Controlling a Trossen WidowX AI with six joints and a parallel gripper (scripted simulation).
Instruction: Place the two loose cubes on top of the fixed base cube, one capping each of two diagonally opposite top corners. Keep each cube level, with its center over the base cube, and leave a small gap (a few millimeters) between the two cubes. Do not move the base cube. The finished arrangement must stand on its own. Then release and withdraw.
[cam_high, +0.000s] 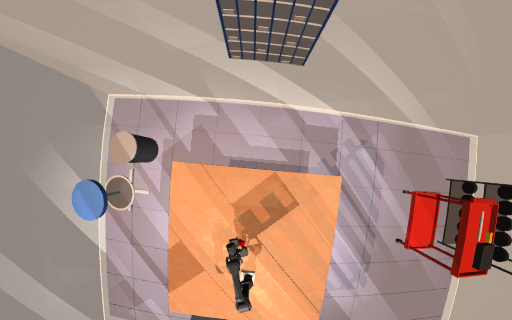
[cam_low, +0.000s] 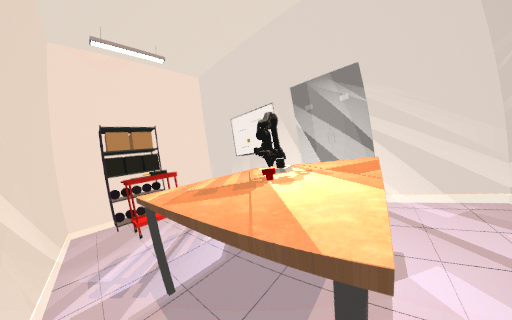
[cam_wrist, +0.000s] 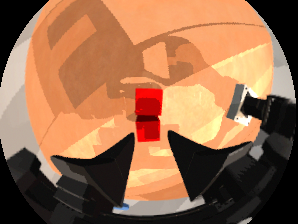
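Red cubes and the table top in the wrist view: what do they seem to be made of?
The red cubes look like smooth, uniformly colored plastic or painted blocks: flat red faces, no grain, faint sheen. I cannot tell which. The table looks like varnished wood: orange-brown planks with seam lines, a grained edge, and glossy light patches. The open gripper has matte black fingers, possibly plastic or coated metal.

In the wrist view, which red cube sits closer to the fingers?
The darker, shaded red cube, lower in the wrist view. It lies just beyond the gap of the open gripper. The brighter red cube lies farther out, above it in the picture.
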